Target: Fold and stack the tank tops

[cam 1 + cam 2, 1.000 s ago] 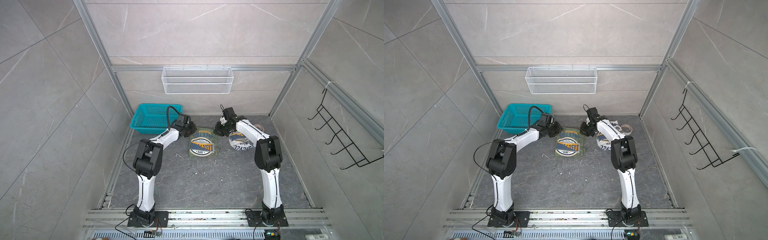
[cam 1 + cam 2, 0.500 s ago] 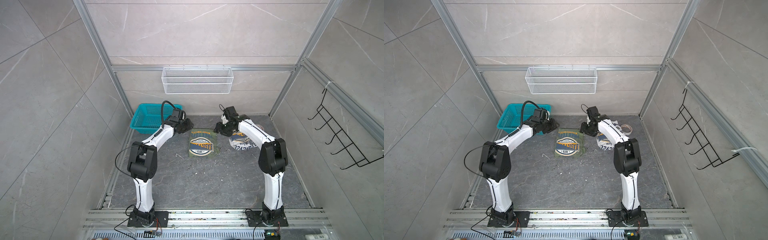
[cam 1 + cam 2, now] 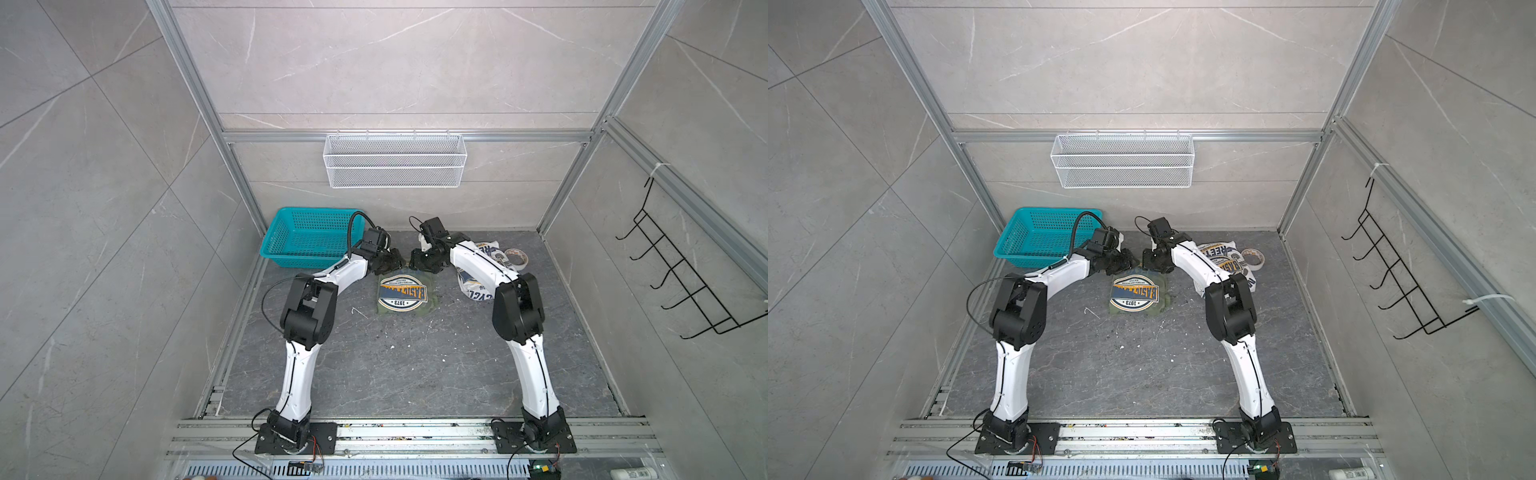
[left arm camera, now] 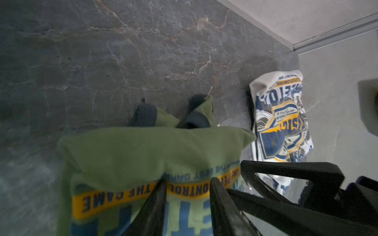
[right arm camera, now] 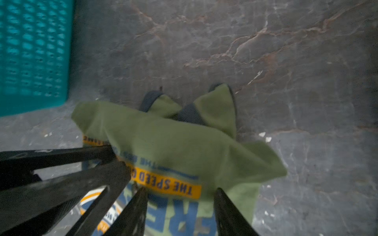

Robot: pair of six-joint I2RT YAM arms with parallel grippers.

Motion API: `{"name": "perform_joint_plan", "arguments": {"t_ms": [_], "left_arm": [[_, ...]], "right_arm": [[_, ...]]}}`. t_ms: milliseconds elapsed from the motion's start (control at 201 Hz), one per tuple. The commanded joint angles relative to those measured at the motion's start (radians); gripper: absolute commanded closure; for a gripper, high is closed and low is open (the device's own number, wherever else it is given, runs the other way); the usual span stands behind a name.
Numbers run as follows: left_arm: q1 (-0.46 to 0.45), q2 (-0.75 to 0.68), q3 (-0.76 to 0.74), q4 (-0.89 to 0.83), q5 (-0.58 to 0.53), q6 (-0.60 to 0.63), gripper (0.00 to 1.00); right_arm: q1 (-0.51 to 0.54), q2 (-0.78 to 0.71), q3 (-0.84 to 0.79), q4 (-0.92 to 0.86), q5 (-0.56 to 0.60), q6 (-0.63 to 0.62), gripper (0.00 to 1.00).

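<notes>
Olive tank top (image 3: pixel 402 293), folded to a compact rectangle, round chest graphic upward, flat on the dark stone-patterned worktop (image 3: pixel 395 374), directly beneath and between both sets of jaws; same placement in both top views (image 3: pixel 1135 296).

Left jaws parted over the shirt's edge nearest the back wall, nothing pinched. Fingertips (image 4: pixel 153 208) over the yellow lettered band; contact with the cloth not discernible.

Right jaws parted wider, also empty, fingertips (image 5: pixel 135 212) astride the same band.

Just beyond both pairs of fingertips: the folded edge of the shirt, with two navy-trimmed straps protruding past it onto bare worktop.

White tank top (image 3: pixel 473 289), crumpled, outboard of the right jaws, partly hidden behind the right arm (image 3: pixel 478 266), apart from the olive shirt. Tape roll (image 3: pixel 515 257) just beside it.

Teal plastic basket (image 3: pixel 309 243) outboard of the left jaws, near but not touching.

Between the jaws and the back wall: a narrow bare strip. Between the jaws and the arm bases: broad open worktop past the shirt's near edge, flecked with white specks.
</notes>
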Motion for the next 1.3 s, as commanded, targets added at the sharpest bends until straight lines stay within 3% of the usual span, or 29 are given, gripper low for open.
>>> {"name": "perform_joint_plan", "arguments": {"t_ms": [0, 189, 358, 692, 786, 1010, 1115, 1294], "left_arm": [[0.015, 0.091, 0.110, 0.046, -0.001, -0.010, 0.62], [0.027, 0.227, 0.268, -0.014, -0.002, -0.022, 0.62], [0.032, 0.284, 0.347, -0.094, 0.022, -0.020, 0.61], [0.041, 0.082, 0.403, -0.294, 0.013, 0.054, 0.47], [0.043, -0.038, 0.336, -0.315, 0.008, 0.082, 0.43], [0.061, -0.238, 0.014, -0.252, 0.005, 0.091, 0.37], [0.080, -0.275, -0.113, -0.205, 0.027, 0.093, 0.35], [0.108, -0.284, -0.261, -0.090, 0.087, 0.062, 0.31]], "right_arm": [[-0.025, 0.105, 0.132, -0.118, 0.058, -0.015, 0.47], [-0.040, 0.257, 0.323, -0.219, 0.054, -0.019, 0.46], [-0.053, 0.300, 0.403, -0.273, 0.060, -0.014, 0.43], [-0.067, 0.121, 0.422, -0.336, 0.042, -0.049, 0.33], [-0.067, 0.030, 0.279, -0.290, 0.022, -0.037, 0.31], [-0.067, -0.272, -0.286, 0.033, -0.126, 0.071, 0.24], [-0.061, -0.388, -0.544, 0.223, -0.189, 0.154, 0.11], [-0.055, -0.446, -0.730, 0.366, -0.211, 0.228, 0.05]]}}
